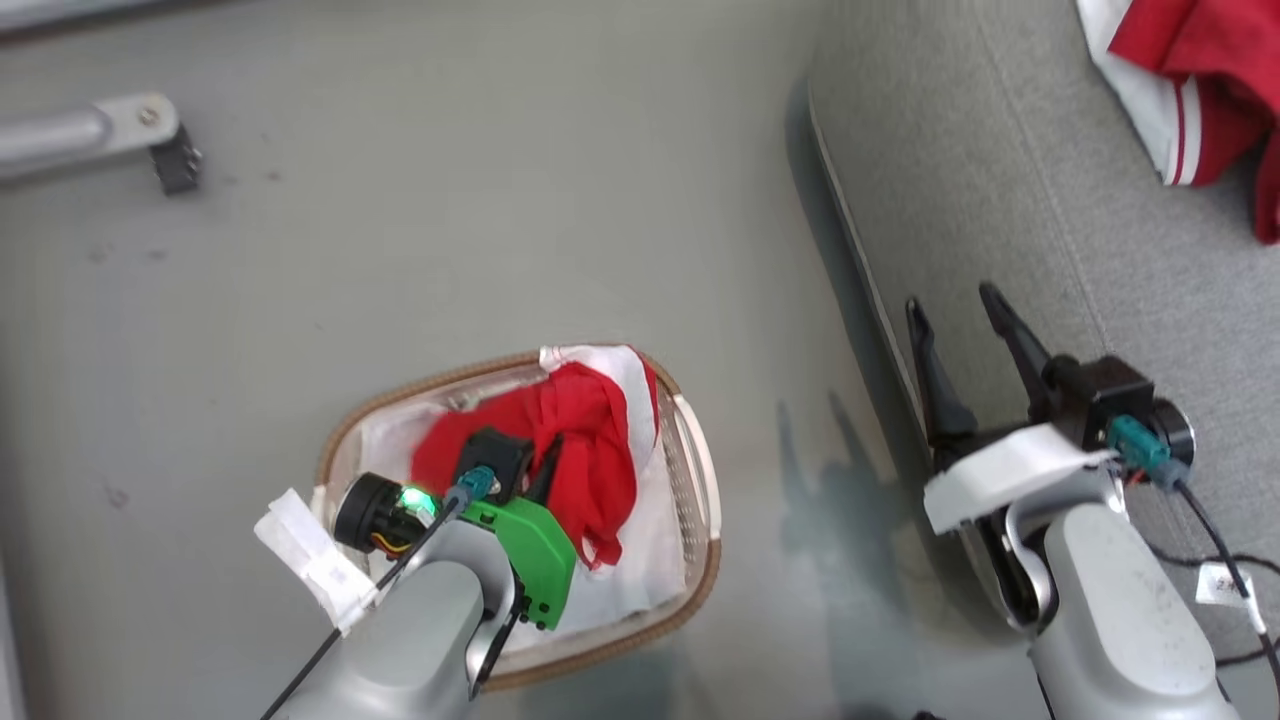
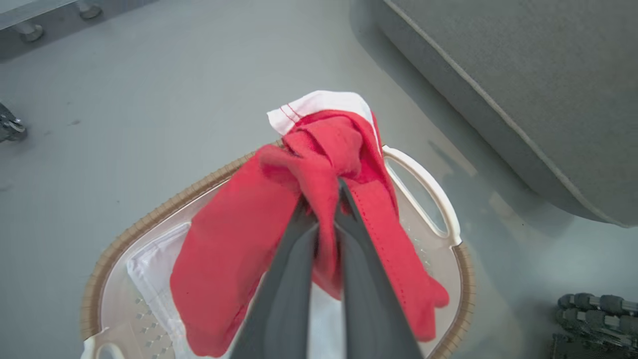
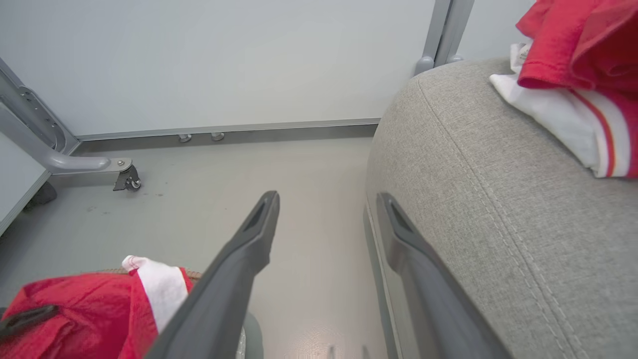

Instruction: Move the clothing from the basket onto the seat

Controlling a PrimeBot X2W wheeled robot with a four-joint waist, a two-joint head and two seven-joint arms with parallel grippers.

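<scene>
Grey smooth floor [image 1: 450, 200] underlies the whole work area. A pale wall panel [image 3: 224, 60] and a metal frame leg on a caster [image 3: 124, 177] stand beyond the basket, well apart from it.

Basket [image 1: 705, 500]: oval, white and perforated with a brown woven rim, standing upright on the floor. A white liner [image 2: 149, 269] lies inside it.

Garment [image 2: 234, 239]: red and soft, located in and just above the basket. One bunched fold is raised over the middle of the basket. The remainder drapes down on both sides onto the liner. A white trimmed edge with red stitching sits at the far rim of the basket.

Left gripper [image 2: 324, 194]: positioned over the basket, fingers pointing down into it. Its jaws are clenched on the raised fold of the garment, with red cloth squeezed between the two dark fingers.

Seat [image 1: 1000, 180]: large, grey, upholstered, with a piped seam along its edge. It stands to the right of the basket, with a strip of bare floor between them.

Right gripper [image 1: 951, 298]: right of the basket, at the seat's near edge. Its jaws are spread wide with nothing between them. Contact with the seat cannot be determined.

Second garment [image 1: 1200, 60]: red with white striped trim, lying on the seat, well apart from the basket on its far right side.
</scene>
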